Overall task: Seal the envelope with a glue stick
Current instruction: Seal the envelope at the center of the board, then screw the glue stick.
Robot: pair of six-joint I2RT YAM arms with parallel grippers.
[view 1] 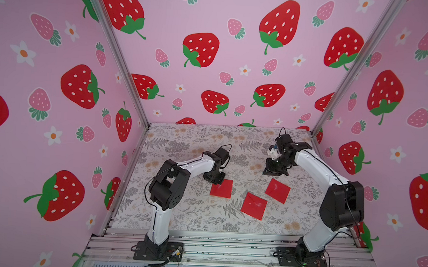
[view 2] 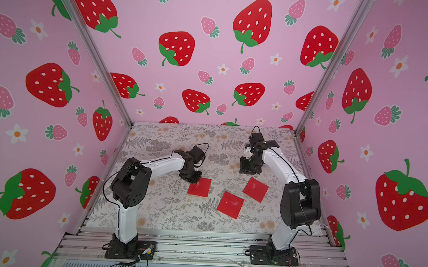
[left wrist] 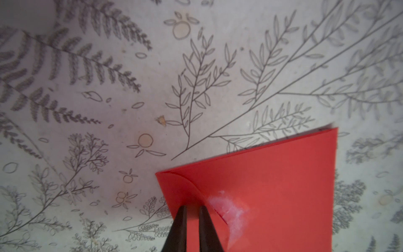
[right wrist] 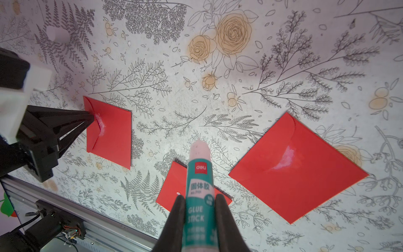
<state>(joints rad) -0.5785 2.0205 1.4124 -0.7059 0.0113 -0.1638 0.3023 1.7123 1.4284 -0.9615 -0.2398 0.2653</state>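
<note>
Three red envelopes lie on the floral table. The left envelope (view 1: pixel 223 190) (left wrist: pixel 272 185) (right wrist: pixel 111 139) has its flap folded down, with a white glue smear (left wrist: pixel 229 209) at the flap's tip. My left gripper (left wrist: pixel 192 207) (view 1: pixel 218 182) (right wrist: pixel 92 115) is shut but for a thin slit, its tips resting on that flap beside the smear. My right gripper (right wrist: pixel 199 197) (view 1: pixel 274 173) hovers above the table behind the right envelope (view 1: pixel 277 190) (right wrist: pixel 294 170), shut on the glue stick (right wrist: pixel 198 174). The stick's bare pinkish tip points toward the table. The middle envelope (view 1: pixel 254 205) (right wrist: pixel 172 187) lies partly behind the stick.
The right envelope also shows a white smear at its flap. An aluminium rail (view 1: pixel 227 247) carrying both arm bases runs along the table's front edge. Strawberry-patterned walls and metal corner posts (view 1: pixel 126 66) close in the left, back and right sides.
</note>
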